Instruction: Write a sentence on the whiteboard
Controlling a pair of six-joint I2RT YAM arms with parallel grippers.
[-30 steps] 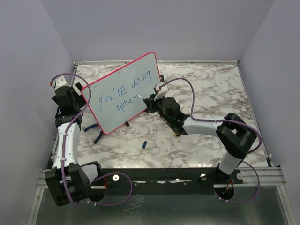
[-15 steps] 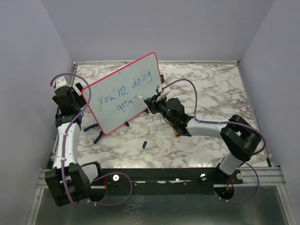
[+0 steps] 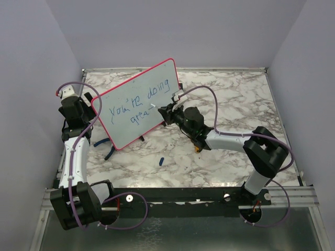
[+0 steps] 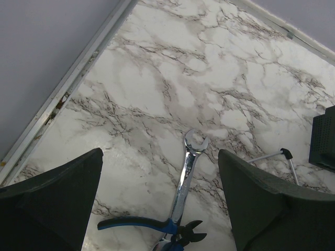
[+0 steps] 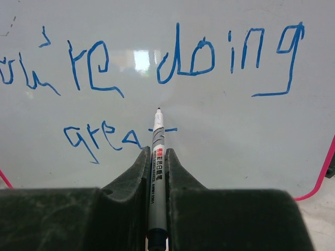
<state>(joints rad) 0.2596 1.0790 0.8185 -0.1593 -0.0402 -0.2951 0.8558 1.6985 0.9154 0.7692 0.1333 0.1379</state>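
Lifting off the crossbar, your marker point(image 5: 158, 137) tip has climbed the whiteboard point(image 3: 125, 135), which leans left-centre on the worktop point(image 3: 230, 99). Right jaws stay clamped on the marker; left jaws gape, empty. The sentence point(image 5: 178, 57) likely lacks only the t's stem.

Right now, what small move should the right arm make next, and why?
Probably pull the white marker pen, shut in the right jaws, downward across the blue dash after "grea" on the red-framed whiteboard: its tip sits above that dash, so the t lacks its stem.
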